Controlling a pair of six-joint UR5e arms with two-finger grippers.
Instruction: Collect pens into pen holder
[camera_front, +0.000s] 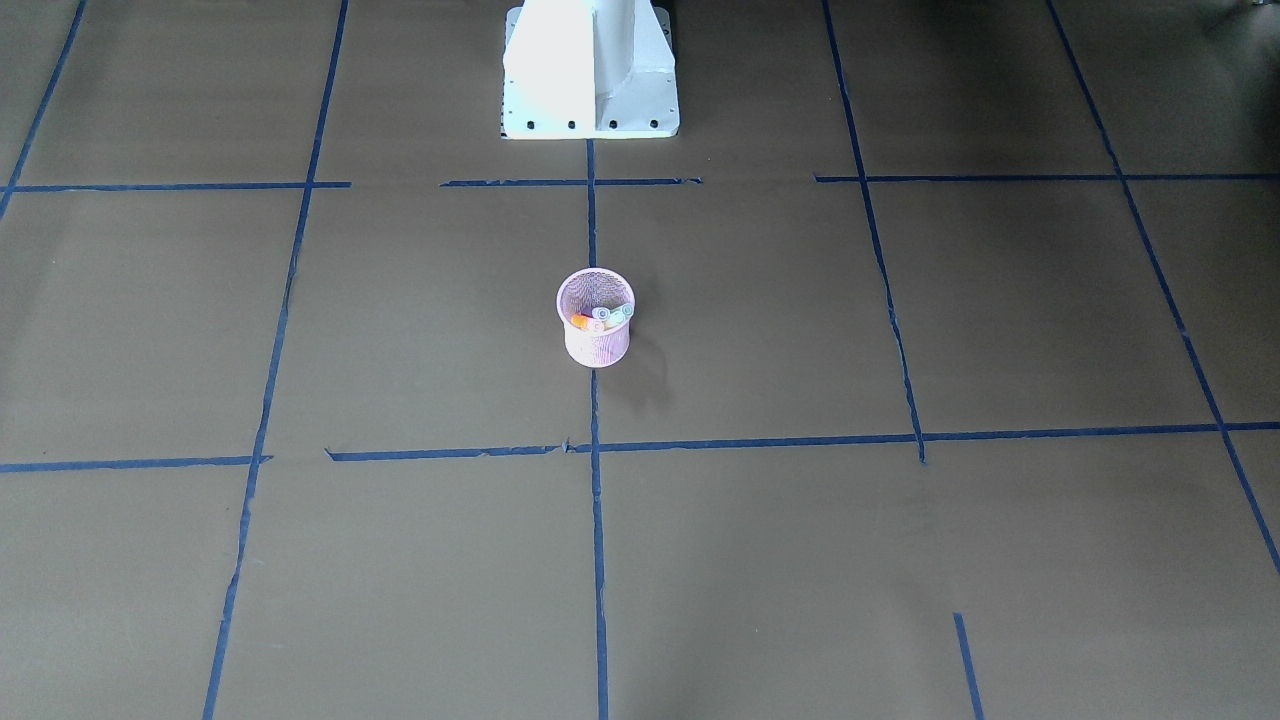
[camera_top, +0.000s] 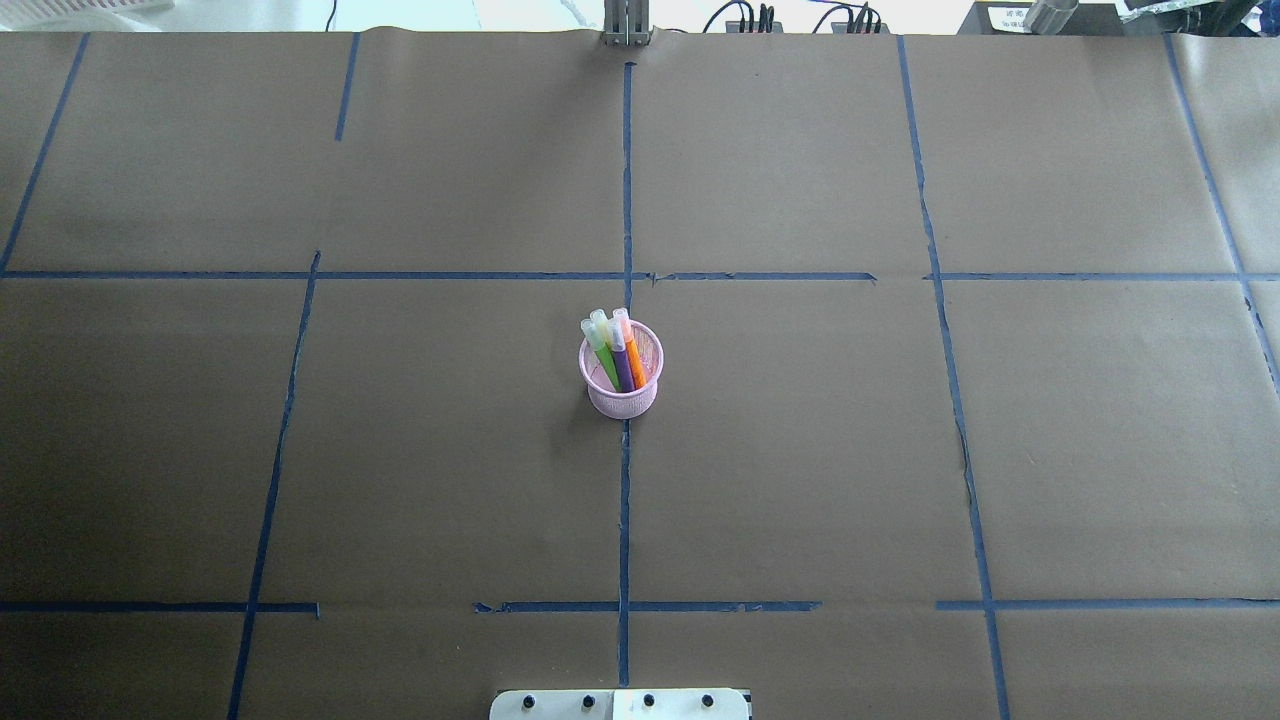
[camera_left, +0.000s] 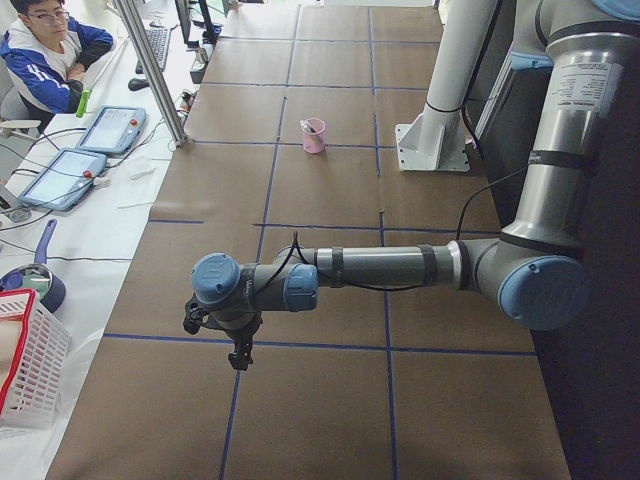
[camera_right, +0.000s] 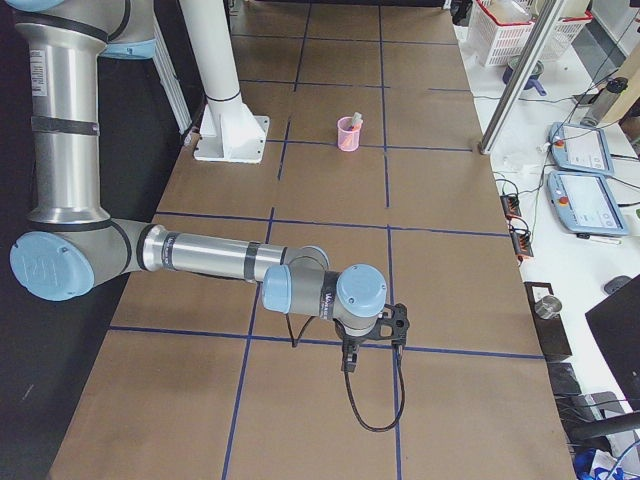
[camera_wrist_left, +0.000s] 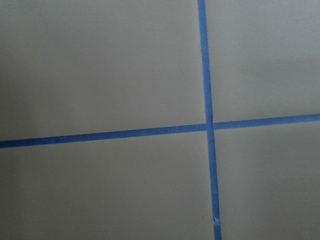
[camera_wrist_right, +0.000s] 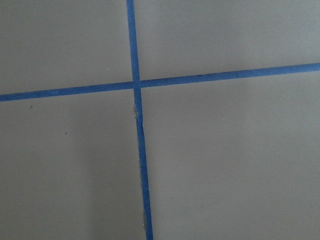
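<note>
The pink wire-mesh pen holder (camera_top: 622, 396) stands upright at the middle of the table, on the centre tape line. Four pens lean inside it, a green one (camera_top: 603, 356), a purple one (camera_top: 621, 362) and an orange one (camera_top: 633, 352) among them, pale caps up. From the front the holder (camera_front: 596, 342) shows the cap ends at its rim. Far from it, my left gripper (camera_left: 240, 356) hangs well above the table's left end and my right gripper (camera_right: 350, 360) over the right end. They show only in the side views, so I cannot tell whether they are open or shut.
Brown paper with blue tape lines (camera_wrist_left: 207, 125) covers the table. The white robot base (camera_front: 590, 70) stands behind the holder. A seated person (camera_left: 50, 50), tablets (camera_left: 110, 128) and a metal post (camera_left: 150, 70) are along the operators' side. A white basket (camera_left: 30, 370) sits off the left end.
</note>
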